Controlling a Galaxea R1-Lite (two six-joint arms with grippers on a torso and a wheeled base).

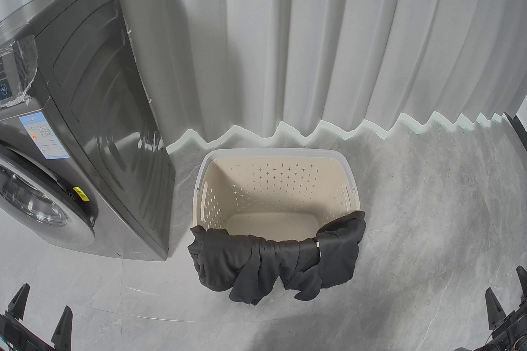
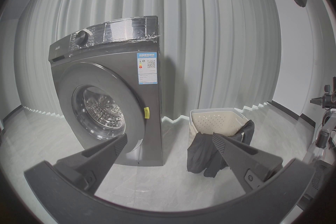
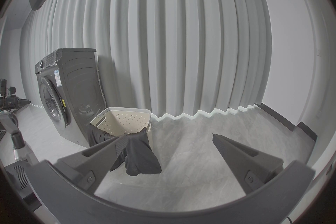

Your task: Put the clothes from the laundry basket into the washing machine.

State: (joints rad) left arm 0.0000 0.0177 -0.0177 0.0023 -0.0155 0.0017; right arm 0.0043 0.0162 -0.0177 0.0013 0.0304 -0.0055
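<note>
Clothes (image 1: 274,261), a dark bundle of fabric, hang draped over the near rim of the laundry basket (image 1: 274,151), most of the cloth spilling down its outer wall and the ends reaching just inside at both corners. The cream basket stands upright on the grey floor (image 1: 439,215), near the side panel of the washing machine (image 1: 104,111) but not touching it, and a pleated white curtain (image 1: 329,28) hangs behind both. The machine sits on the robot's left, and its round glass door is on the front face. The left tool (image 1: 45,298) is low on the left, in front of the machine, its fingers spread wide with nothing between them. The right tool (image 1: 505,281) is low on the right, well apart from the basket, likewise wide open and holding nothing
</note>
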